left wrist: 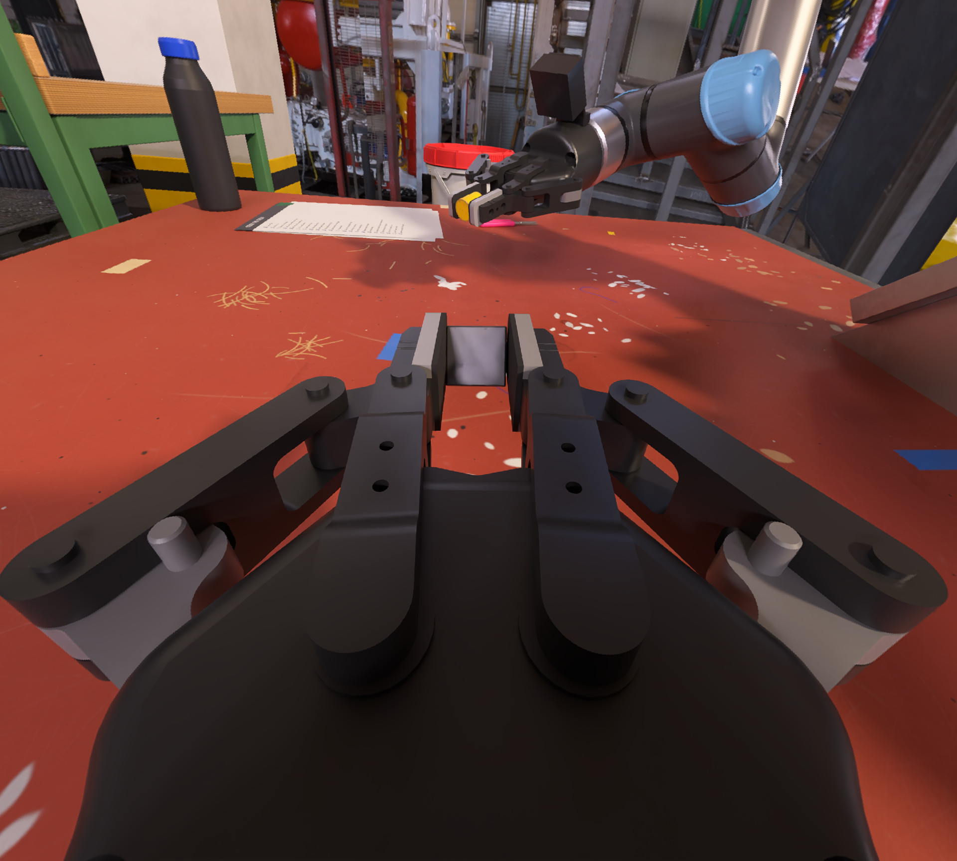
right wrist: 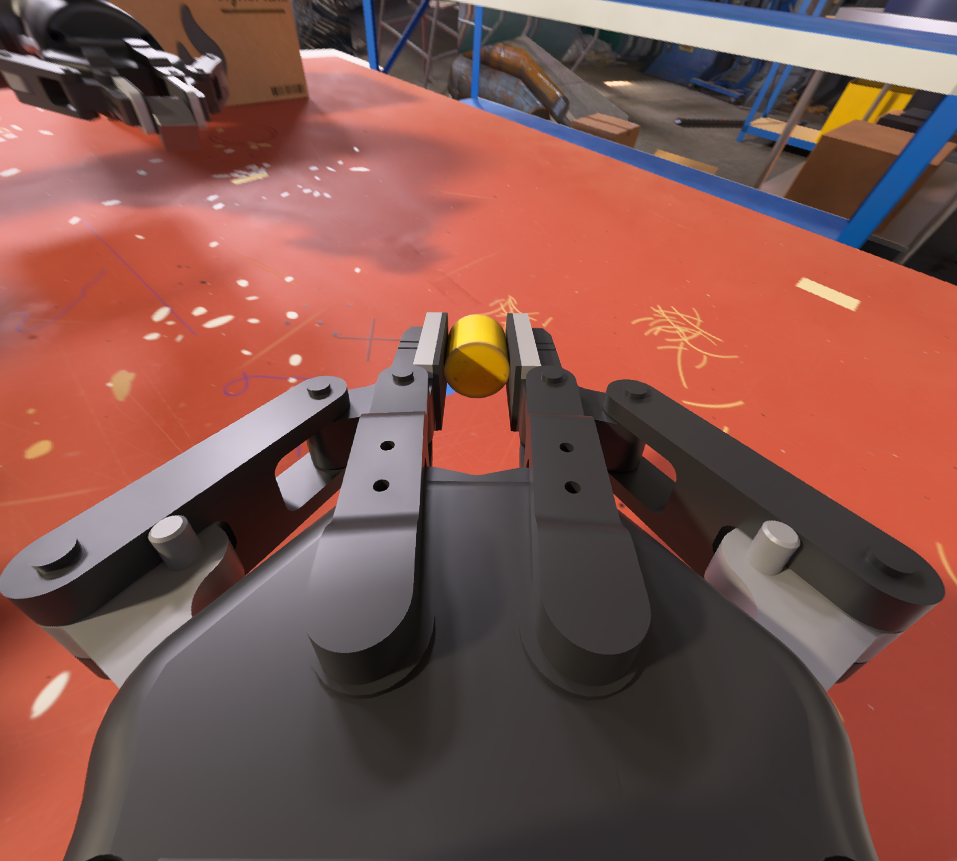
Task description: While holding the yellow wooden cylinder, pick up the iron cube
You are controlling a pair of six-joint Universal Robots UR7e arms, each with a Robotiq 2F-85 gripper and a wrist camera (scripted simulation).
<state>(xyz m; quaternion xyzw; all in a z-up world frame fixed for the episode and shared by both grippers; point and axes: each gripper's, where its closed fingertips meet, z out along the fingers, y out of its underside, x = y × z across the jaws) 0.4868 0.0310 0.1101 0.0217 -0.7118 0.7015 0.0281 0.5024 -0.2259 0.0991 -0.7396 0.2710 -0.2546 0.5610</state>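
In the left wrist view my left gripper [left wrist: 476, 349] is shut on the grey iron cube [left wrist: 475, 355], held between both pads just above the red table [left wrist: 207, 396]. In the right wrist view my right gripper [right wrist: 476, 352] is shut on the yellow wooden cylinder [right wrist: 475, 362], held lying sideways above the table. The right gripper with the cylinder [left wrist: 468, 206] also shows far off in the left wrist view. The left gripper with the cube [right wrist: 178, 121] shows at the upper left of the right wrist view.
A black bottle with a blue cap [left wrist: 199, 126] and a sheet of paper [left wrist: 352, 221] stand at the far side. A pink pen [left wrist: 499, 224] lies under the right gripper. A cardboard box [right wrist: 217, 23] stands on the table's corner. A brown box edge [left wrist: 906, 308] is at right.
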